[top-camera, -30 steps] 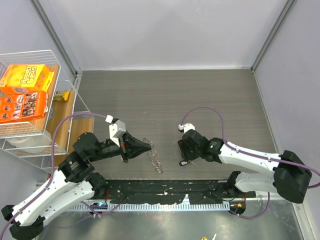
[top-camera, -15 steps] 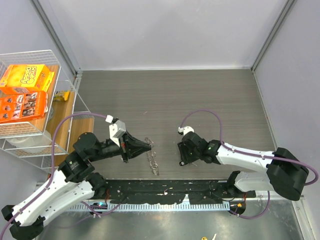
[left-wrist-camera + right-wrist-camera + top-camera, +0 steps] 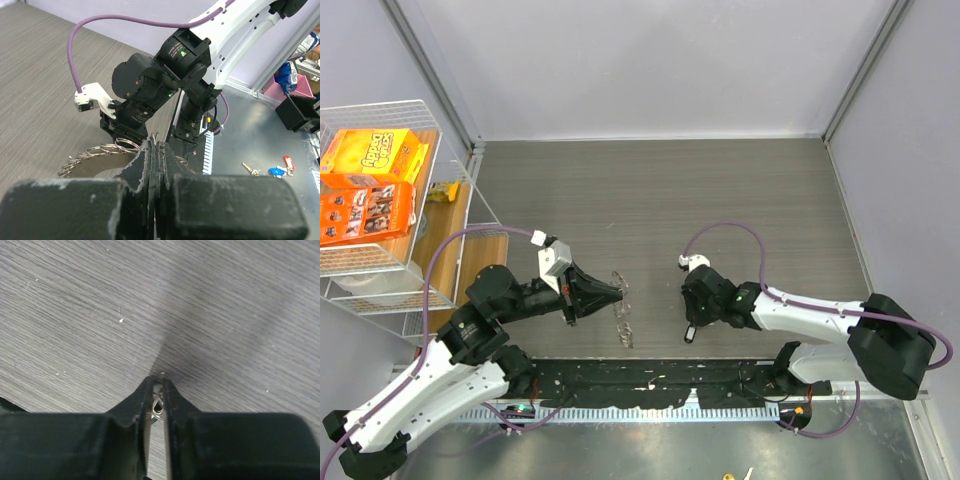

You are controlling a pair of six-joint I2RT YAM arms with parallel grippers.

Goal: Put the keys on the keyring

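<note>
My left gripper [image 3: 619, 292] is shut on the thin wire of the keyring [image 3: 624, 325]. Its string of silvery rings hangs from the fingertips down toward the table. In the left wrist view the jaws [image 3: 156, 146] pinch the wire, and the rest of the keyring [image 3: 102, 149] fans out to the left. My right gripper [image 3: 690, 332] is low over the table to the right of the keyring and apart from it. In the right wrist view it [image 3: 158, 389] is closing on a tiny key [image 3: 158, 406]. Only the key's silver loop shows between the pads.
A wire basket [image 3: 382, 104] holding orange cereal boxes stands at the far left, with a wooden board [image 3: 455, 268] beside it. A black strip [image 3: 650, 378] runs along the near edge. Loose keys with coloured tags [image 3: 274, 171] lie on the metal surface beyond it.
The right gripper has shifted slightly toward the near edge. The hanging keyring chain has swung a little left. The left arm has stayed put.
</note>
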